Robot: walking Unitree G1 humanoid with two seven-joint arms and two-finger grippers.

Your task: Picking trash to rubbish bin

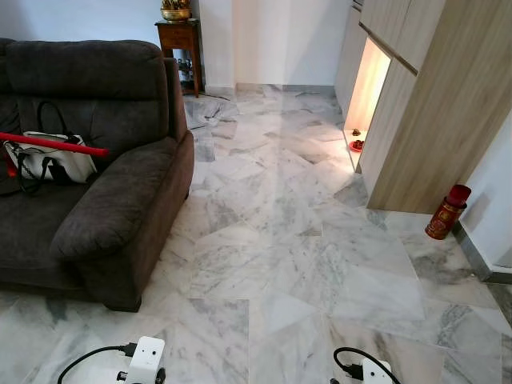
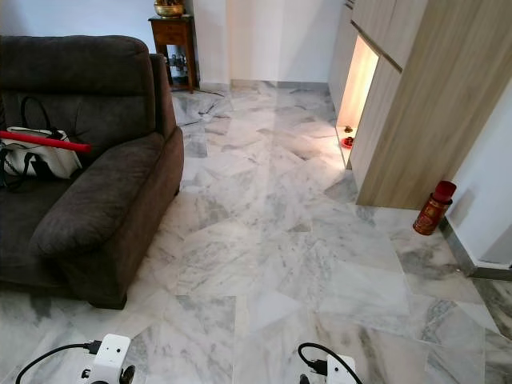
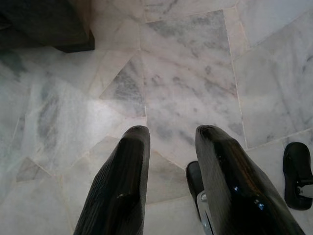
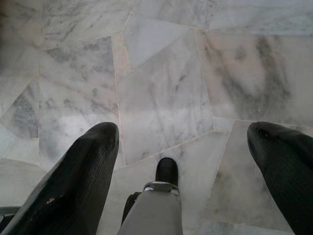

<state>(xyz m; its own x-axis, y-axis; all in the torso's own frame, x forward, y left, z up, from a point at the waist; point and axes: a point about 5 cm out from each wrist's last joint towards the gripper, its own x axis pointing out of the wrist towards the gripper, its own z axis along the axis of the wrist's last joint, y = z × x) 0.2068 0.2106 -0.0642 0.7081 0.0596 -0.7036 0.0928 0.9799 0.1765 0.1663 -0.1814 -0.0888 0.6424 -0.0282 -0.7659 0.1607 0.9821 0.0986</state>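
A red cylindrical tin with gold print [image 1: 446, 212] stands upright on the marble floor at the right, by the white wall and the cabinet's corner. Both arms hang low at the bottom of the eye views, where their white wrist mounts [image 1: 144, 358] [image 1: 373, 371] show. My left gripper [image 3: 172, 136] points down at bare marble, its two black fingers apart with nothing between them. My right gripper [image 4: 183, 142] also points at the floor, its fingers spread wide and holding nothing.
A dark grey sofa [image 1: 104, 192] fills the left, with a white bag [image 1: 56, 160] and a red stick [image 1: 52, 143] on its seat. A wooden cabinet with a lit niche [image 1: 416, 96] lines the right. A wooden side table [image 1: 180, 40] stands at the back. Open marble floor [image 1: 280, 224] runs between.
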